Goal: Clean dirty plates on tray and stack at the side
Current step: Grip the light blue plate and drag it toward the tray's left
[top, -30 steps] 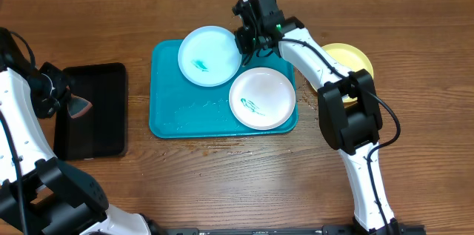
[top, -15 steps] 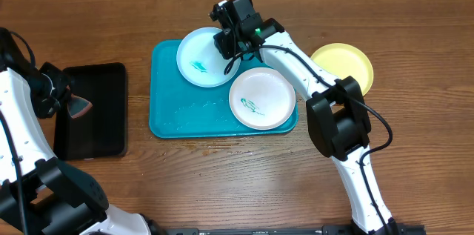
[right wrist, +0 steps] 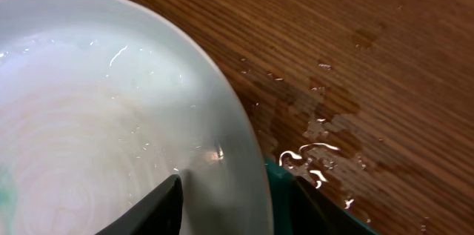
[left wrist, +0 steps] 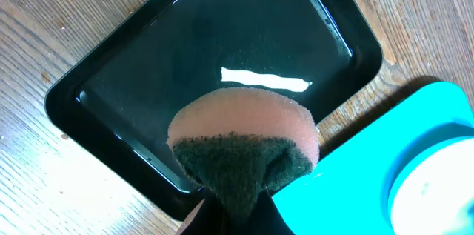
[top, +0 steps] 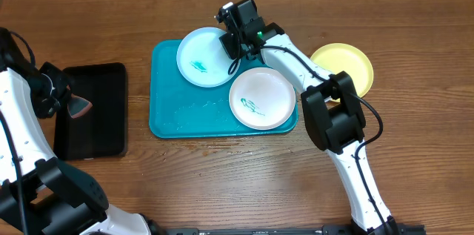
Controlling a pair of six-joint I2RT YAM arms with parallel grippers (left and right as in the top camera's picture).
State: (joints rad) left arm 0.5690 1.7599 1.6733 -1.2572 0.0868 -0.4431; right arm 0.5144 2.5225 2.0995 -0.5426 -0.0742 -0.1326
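The turquoise tray holds the light blue plate at its back left and the white plate at its right, each with a teal smear. The yellow-green plate lies on the table to the right of the tray. My right gripper is open, its fingers astride the light blue plate's right rim, one inside and one outside. My left gripper is shut on a pink-and-green sponge and holds it above the black tray.
The black tray lies left of the turquoise tray. Water drops lie on the wooden table beside the tray's back edge. Wet streaks show on the tray floor.
My right gripper has come down at the light blue plate's right rim. The left arm and sponge have not moved.
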